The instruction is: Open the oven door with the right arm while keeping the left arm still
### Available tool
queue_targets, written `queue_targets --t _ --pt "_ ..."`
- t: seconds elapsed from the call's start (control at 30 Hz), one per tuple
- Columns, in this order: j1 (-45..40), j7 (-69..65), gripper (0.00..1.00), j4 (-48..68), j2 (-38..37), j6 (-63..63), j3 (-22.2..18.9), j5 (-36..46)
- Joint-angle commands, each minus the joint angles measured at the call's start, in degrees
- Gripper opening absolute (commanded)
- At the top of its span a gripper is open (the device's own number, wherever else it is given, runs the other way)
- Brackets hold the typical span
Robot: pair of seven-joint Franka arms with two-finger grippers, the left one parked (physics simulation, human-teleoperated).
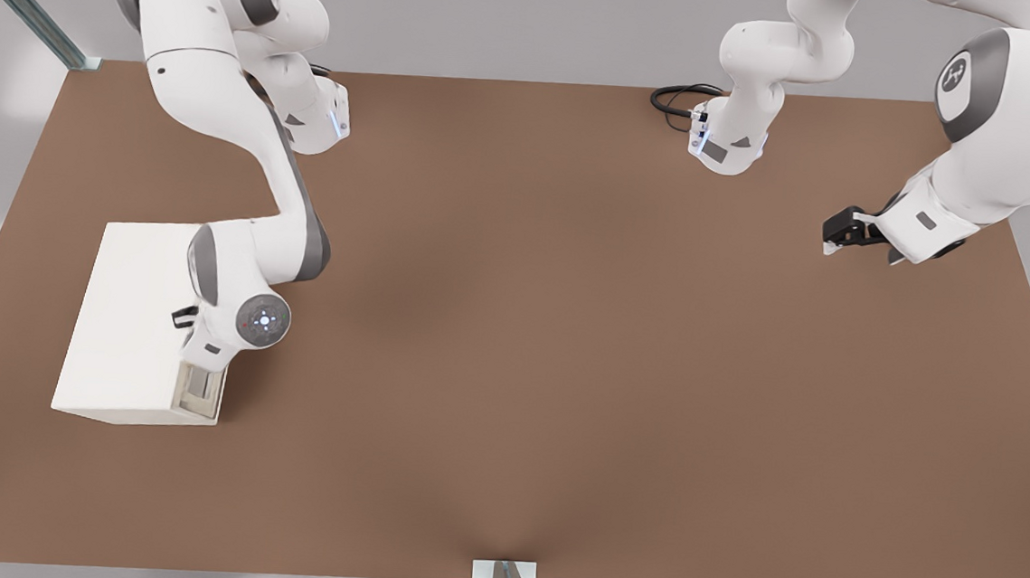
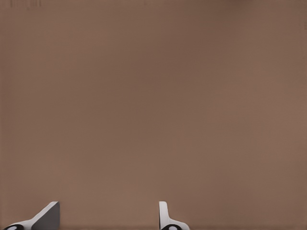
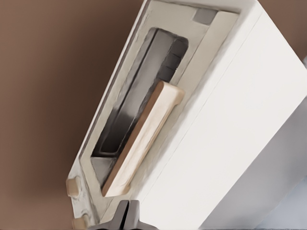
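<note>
On the brown table [image 1: 565, 347], at the front view's left, the white oven [image 1: 127, 325] sits with its door [image 3: 144, 103] facing the front view's right. Its beige handle [image 3: 142, 137] runs along the door's long axis. Above the oven's door edge hangs the right arm's [image 1: 257, 217] gripper [image 3: 125, 216], fingers pressed together, holding nothing.

Gripper [image 3: 127, 215] fingertips pressed together, hovering just above oven door [image 3: 144, 96]. Beige bar handle [image 3: 144, 136] directly ahead of fingertips, dark glass window [image 3: 136, 91] beyond. Two small knobs [image 3: 73, 187] beside fingers
</note>
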Motion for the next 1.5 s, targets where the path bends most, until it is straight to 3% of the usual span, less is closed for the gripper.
queue_targets --t 0.0,0.3,1.27,1.43,1.47 --pt "0.09 13.79 0.21 -1.89 0.25 4.90 -0.01 -4.94" --pt "0.17 17.66 0.21 -1.63 3.77 6.22 -0.01 -4.94" --pt "-0.53 16.70 0.21 -1.81 3.15 3.58 -0.18 -4.76" --pt "1.75 17.49 0.21 0.83 3.59 1.03 0.17 -2.92" --pt "2.28 16.87 0.21 3.63 3.59 -0.98 0.08 0.50"
